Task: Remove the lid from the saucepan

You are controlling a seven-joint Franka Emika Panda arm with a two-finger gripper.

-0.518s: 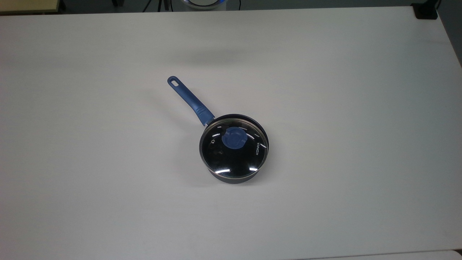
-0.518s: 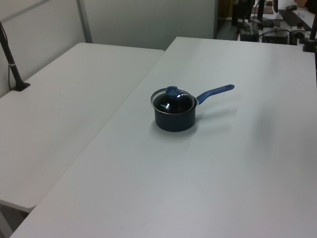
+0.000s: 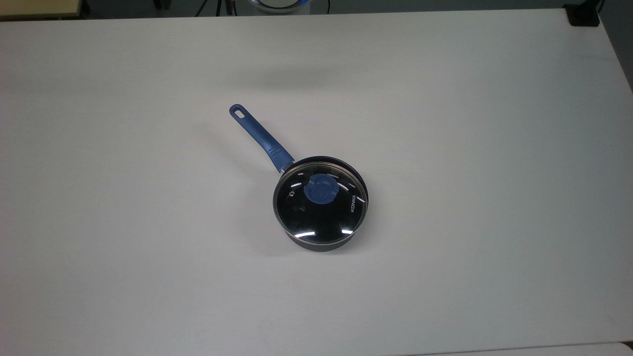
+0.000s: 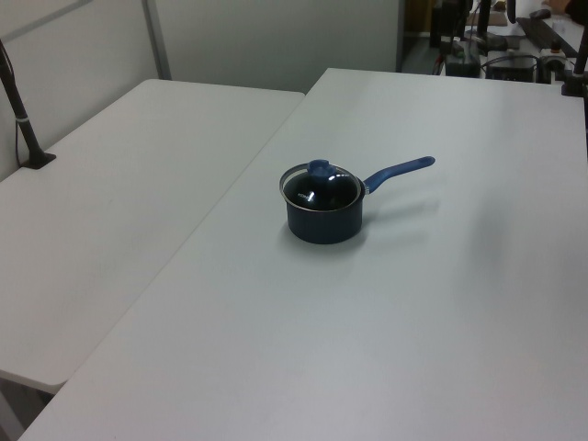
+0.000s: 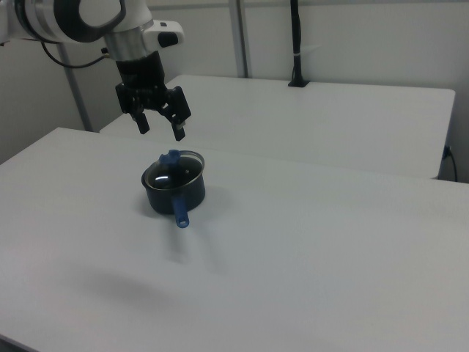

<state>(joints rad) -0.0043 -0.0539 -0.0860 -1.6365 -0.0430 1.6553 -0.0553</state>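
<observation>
One lid [image 3: 320, 207] seated on one saucepan [image 4: 323, 223], one gripper [image 5: 161, 133] above, jaws spread, empty.

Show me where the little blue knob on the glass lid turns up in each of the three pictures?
Top view: the blue round knob sits just below the picture's middle, at the lid's centre.
Left view: the knob is above the middle, at the pot's far-left rim.
Right view: it is left of centre, below the open pincer.
Shared landmark: the saucepan's long blue handle.
</observation>
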